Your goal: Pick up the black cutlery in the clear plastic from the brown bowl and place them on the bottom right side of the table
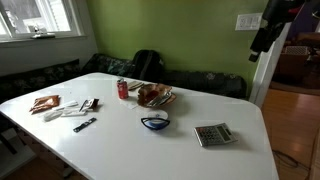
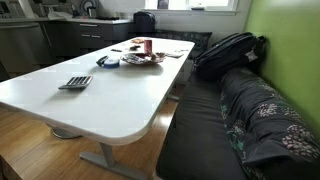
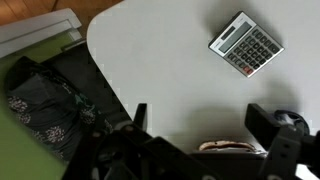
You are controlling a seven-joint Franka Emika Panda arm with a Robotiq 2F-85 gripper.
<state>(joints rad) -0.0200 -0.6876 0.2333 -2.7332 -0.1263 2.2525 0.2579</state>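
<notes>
The brown bowl (image 1: 155,96) stands near the middle of the white table (image 1: 190,155). It holds some items, but I cannot make out the black cutlery in clear plastic among them. The bowl also shows in an exterior view (image 2: 143,58), and its rim shows in the wrist view (image 3: 235,146) at the bottom edge. My gripper (image 3: 200,112) is open and empty, high above the table. In an exterior view it hangs at the top right (image 1: 258,42), far from the bowl.
A calculator (image 1: 212,134) (image 3: 245,44) lies near one table end. A red can (image 1: 123,89), a blue-white bowl (image 1: 154,122) and several packets (image 1: 75,110) lie around the brown bowl. A backpack (image 2: 230,50) sits on the dark bench (image 2: 250,120).
</notes>
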